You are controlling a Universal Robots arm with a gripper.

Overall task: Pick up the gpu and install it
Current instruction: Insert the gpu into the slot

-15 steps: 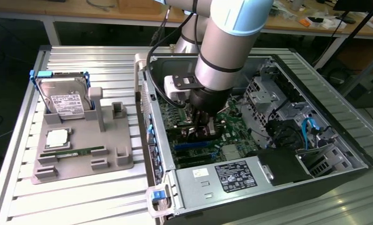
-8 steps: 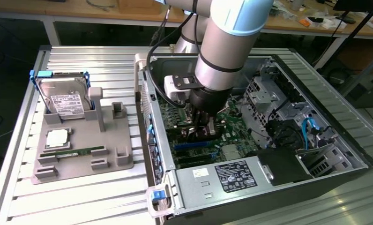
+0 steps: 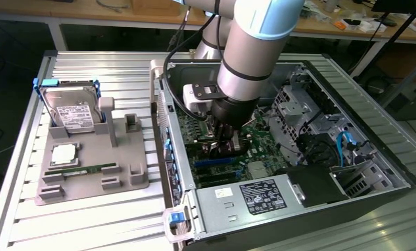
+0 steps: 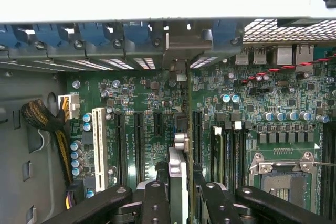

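The gpu (image 4: 179,169) stands edge-on between my fingers, a thin card with a silver part on its edge. It runs over the green motherboard (image 4: 142,103) toward the case's rear slot openings, in line with a black expansion slot. My gripper (image 4: 181,203) is shut on it, one black finger (image 4: 155,203) on each side. In the exterior view the gripper (image 3: 226,140) reaches down into the open computer case (image 3: 354,120), low over the motherboard (image 3: 253,151), and the arm hides most of the card.
A white slot (image 4: 98,148) and several black slots lie beside the card, with the CPU socket (image 4: 283,171) further off. A grey holder (image 3: 89,172) at the exterior view's left carries a hard drive (image 3: 72,112) and a RAM stick (image 3: 79,170). The power supply (image 3: 257,196) fills the case's near corner.
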